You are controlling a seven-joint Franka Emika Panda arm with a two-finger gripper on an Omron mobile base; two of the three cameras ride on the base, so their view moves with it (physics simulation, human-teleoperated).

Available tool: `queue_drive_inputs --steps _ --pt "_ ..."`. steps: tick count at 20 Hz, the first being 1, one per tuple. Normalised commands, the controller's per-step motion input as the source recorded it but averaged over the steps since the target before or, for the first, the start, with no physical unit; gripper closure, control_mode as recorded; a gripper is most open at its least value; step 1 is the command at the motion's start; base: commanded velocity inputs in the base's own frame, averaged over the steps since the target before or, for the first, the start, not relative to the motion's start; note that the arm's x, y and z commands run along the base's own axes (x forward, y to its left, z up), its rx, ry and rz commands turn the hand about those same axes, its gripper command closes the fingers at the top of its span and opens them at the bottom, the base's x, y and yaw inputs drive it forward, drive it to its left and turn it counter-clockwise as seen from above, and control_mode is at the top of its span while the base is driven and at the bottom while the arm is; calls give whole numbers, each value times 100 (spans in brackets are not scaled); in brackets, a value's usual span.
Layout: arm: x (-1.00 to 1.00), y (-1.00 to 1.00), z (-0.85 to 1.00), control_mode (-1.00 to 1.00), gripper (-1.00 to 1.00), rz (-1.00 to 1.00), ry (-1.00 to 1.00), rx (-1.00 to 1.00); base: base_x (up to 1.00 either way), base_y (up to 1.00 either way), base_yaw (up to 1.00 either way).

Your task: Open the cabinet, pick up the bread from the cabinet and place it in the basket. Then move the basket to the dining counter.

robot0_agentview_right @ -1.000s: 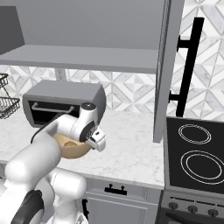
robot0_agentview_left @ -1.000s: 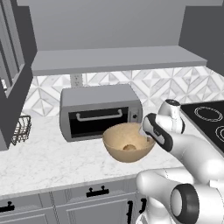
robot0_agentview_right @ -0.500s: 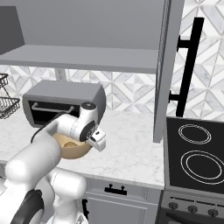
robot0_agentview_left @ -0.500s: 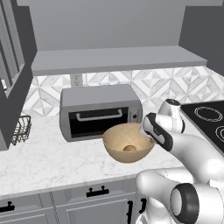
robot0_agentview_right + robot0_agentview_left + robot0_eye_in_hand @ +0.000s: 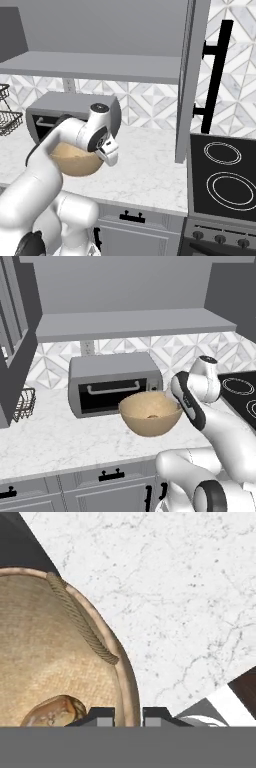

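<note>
The round tan woven basket point(image 5: 150, 413) is lifted just off the marble worktop in front of the toaster oven. The small golden-brown bread point(image 5: 55, 711) lies inside it, also seen as a dark lump point(image 5: 152, 417). My gripper point(image 5: 127, 716) is shut on the basket's right rim, one fingertip inside and one outside, just past the rope handle point(image 5: 80, 619). From the right the basket point(image 5: 75, 160) shows behind my hand. The cabinet stands open, its grey shelf point(image 5: 135, 323) bare, with both doors point(image 5: 192, 75) swung out. The dining counter is out of view.
A grey toaster oven point(image 5: 112, 383) stands right behind the basket. A dark wire basket point(image 5: 25, 401) sits at the far left of the worktop point(image 5: 60, 441). The black stove point(image 5: 222, 175) lies to the right. The open cabinet doors hang over both sides.
The jaws have closed onto the basket's rim. Arm and basket have moved up a little in the base views.
</note>
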Motion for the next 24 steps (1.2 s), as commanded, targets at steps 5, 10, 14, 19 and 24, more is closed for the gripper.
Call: queue_drive_inputs --steps 5,10,14,19,24 --pt "-40 -20 70 -100 100 -16 0 17 0 0 0" --pt "-61 -2 74 -100 100 -9 -15 4 0 0 0" --pt "-53 1 72 -100 100 -4 -24 0 0 0 0" --pt "-26 4 45 -100 100 -10 -2 -3 0 0 0" --pt "-13 0 37 -100 100 -15 6 -4 0 0 0"
